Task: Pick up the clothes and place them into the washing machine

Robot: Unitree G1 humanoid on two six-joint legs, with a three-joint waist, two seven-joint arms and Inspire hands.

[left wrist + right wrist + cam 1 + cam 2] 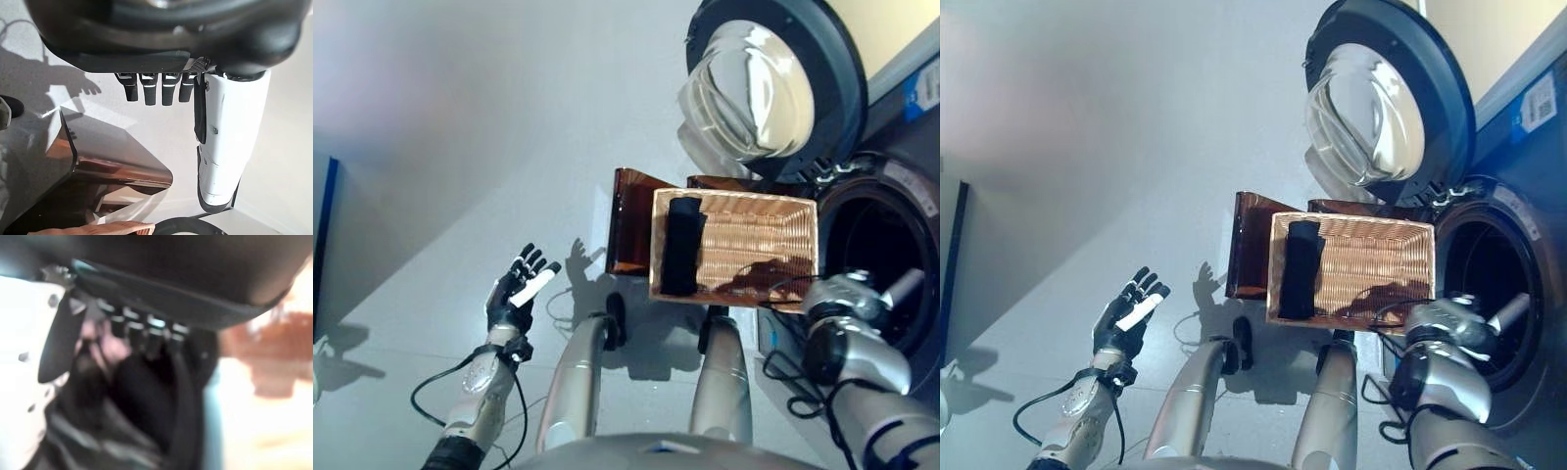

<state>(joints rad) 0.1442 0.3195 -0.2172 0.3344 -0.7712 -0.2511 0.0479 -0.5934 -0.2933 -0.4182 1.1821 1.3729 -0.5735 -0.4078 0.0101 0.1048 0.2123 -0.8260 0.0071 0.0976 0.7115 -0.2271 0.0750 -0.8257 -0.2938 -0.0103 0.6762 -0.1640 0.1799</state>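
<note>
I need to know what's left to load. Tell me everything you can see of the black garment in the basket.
The black garment is dark cloth, apparently folded or rolled into a long narrow bundle. It lies lengthwise along the left end of the woven wicker basket, resting on the basket's floor beside its left wall. No print or detail shows on it. Neither hand touches it: the left hand hangs open over the floor, well away from it.
</note>
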